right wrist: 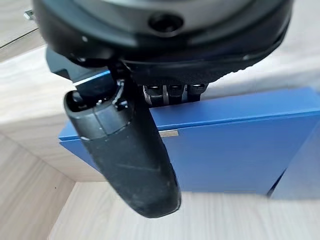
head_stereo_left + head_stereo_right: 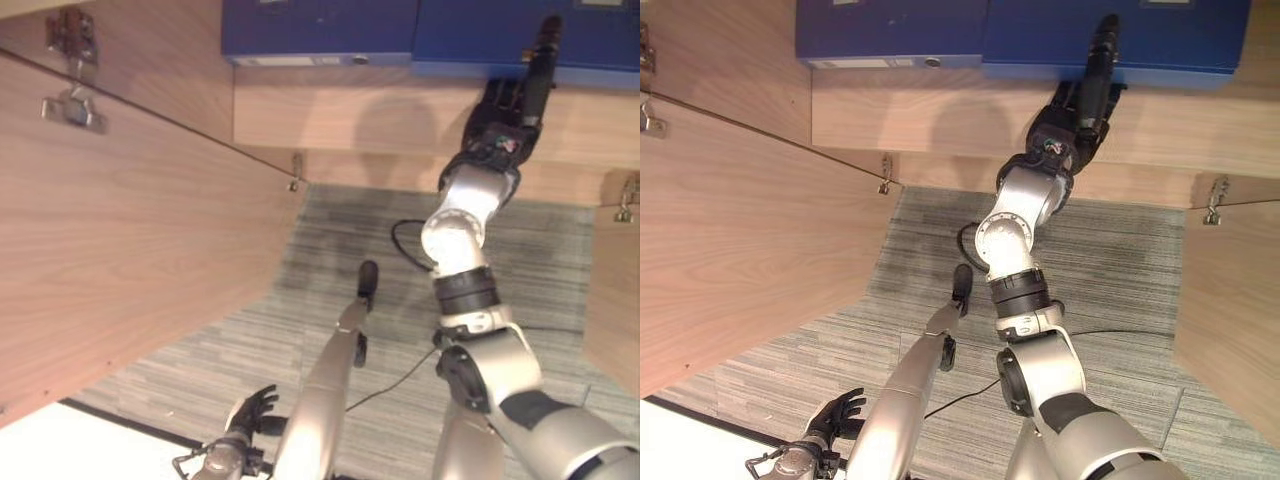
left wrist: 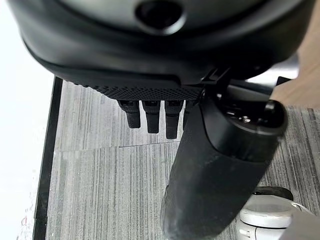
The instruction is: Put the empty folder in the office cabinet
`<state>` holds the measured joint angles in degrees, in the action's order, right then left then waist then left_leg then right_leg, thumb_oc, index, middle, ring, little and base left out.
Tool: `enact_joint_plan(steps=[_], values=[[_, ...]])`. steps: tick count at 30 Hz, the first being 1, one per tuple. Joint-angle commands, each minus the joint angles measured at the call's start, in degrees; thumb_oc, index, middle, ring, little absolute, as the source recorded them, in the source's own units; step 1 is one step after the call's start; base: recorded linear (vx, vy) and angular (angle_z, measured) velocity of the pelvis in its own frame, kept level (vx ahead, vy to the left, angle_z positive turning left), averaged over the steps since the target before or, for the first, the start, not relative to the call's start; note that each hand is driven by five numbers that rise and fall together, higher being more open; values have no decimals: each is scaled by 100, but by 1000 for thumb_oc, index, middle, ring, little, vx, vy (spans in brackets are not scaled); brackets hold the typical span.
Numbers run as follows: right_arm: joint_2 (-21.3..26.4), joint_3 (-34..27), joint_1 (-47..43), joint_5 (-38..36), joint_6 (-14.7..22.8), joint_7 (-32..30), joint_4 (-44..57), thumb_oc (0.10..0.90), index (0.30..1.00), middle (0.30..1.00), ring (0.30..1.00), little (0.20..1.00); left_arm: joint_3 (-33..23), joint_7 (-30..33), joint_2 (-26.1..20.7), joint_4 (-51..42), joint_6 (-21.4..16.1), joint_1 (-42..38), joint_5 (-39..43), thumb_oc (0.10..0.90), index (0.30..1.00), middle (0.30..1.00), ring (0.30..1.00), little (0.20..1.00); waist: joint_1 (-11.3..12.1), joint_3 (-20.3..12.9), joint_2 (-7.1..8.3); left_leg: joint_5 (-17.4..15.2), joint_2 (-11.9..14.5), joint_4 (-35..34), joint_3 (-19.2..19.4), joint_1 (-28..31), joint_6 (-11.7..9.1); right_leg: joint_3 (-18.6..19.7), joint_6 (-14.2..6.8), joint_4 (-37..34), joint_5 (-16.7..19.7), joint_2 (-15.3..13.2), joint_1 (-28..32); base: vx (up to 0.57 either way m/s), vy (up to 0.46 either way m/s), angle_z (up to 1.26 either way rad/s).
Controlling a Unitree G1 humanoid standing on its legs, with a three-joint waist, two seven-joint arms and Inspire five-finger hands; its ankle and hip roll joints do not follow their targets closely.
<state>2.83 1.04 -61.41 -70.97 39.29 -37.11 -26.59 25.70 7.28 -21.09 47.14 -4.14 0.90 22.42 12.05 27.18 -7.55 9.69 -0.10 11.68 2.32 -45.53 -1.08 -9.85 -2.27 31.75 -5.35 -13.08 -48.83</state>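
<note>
We find the right hand (image 2: pixel 1080 105) open, fingers straight against the blue folder (image 2: pixel 1110 35); uneven pushing could skew it against its neighbour (image 2: pixel 890 30).

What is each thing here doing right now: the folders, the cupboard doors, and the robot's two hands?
Right blue folder: lying flat on the cabinet shelf, right hand against it.
Left blue folder: lying flat on the shelf, beside the other.
Cabinet doors: swung open.
Right hand: fingers straight, reaching onto the right folder.
Left hand: hanging low over the carpet, fingers relaxed, holding nothing.
</note>
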Motion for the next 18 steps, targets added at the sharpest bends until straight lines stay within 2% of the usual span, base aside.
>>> enact_joint_plan(steps=[1, 6, 16, 18], values=[[437, -41, -323, 284, -371, -306, -437, 800, 900, 900, 900, 900, 164, 209, -170, 596, 194, 374, 250, 800, 900, 900, 900, 900, 66, -78, 175, -562, -180, 52, -146, -202, -143, -166, -389, -579, 62, 8, 570, 0, 0, 0], [678, -190, -698, 149, -644, -338, -1477, 800, 900, 900, 900, 900, 148, 243, -148, 692, 154, 258, 343, 800, 900, 900, 900, 900, 72, -62, 201, -563, -176, 57, -156, -204, -139, -158, -385, -617, 70, 36, 583, 2, 2, -6], [374, 65, -279, 280, -489, -235, -705, 800, 900, 900, 900, 900, 87, 329, 1, 811, 170, 267, 474, 800, 900, 900, 900, 900, -10, 34, 273, -545, -145, 57, -144, -229, -146, -152, -358, -616, 83, 55, 548, 0, -1, 0], [212, 158, -108, 222, -407, -2, -254, 800, 900, 900, 900, 900, 64, 325, 46, 776, 182, 261, 529, 800, 900, 900, 900, 900, -29, 66, 280, -529, -140, 51, -139, -221, -148, -163, -357, -625, 93, 59, 562, 0, 0, 0]])
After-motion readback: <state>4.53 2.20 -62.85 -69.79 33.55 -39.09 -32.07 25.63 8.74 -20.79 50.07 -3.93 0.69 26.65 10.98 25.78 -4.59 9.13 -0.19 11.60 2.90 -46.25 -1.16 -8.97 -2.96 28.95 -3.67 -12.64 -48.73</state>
